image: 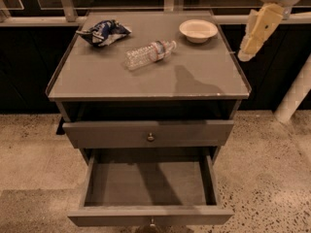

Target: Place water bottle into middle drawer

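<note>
A crumpled blue-and-white bag (104, 31) lies at the far left corner of the grey tabletop (107, 79). A shallow pale bowl (198, 29) stands upright near the far right corner, well apart from the bag. Below the top is a dark gap, then a shut grey drawer front (107, 132) with a small round knob (150, 137) at its middle. The floor (272, 178) is speckled beige. A white pole (295, 93) leans at the right. The gripper (248, 47) hangs just beyond the tabletop's far right edge.
</note>
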`<move>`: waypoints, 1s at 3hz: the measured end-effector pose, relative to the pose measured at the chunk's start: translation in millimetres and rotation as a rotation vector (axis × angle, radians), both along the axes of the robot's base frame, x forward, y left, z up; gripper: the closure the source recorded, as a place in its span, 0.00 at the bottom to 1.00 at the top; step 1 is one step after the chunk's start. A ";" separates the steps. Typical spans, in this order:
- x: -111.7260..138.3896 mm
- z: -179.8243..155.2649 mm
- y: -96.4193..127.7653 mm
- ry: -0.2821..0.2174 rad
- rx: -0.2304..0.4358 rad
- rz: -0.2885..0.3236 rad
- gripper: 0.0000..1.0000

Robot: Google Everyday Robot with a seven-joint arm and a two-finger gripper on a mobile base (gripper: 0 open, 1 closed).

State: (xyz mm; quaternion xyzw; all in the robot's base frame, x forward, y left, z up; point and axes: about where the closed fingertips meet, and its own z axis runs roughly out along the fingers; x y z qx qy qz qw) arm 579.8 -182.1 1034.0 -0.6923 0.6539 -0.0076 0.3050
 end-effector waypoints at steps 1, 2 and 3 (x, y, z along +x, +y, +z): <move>0.0 -0.1 0.0 0.000 0.000 0.000 0.00; 22.0 -3.2 7.8 -0.025 0.057 0.023 0.00; 59.7 -10.5 35.7 -0.040 0.106 0.100 0.00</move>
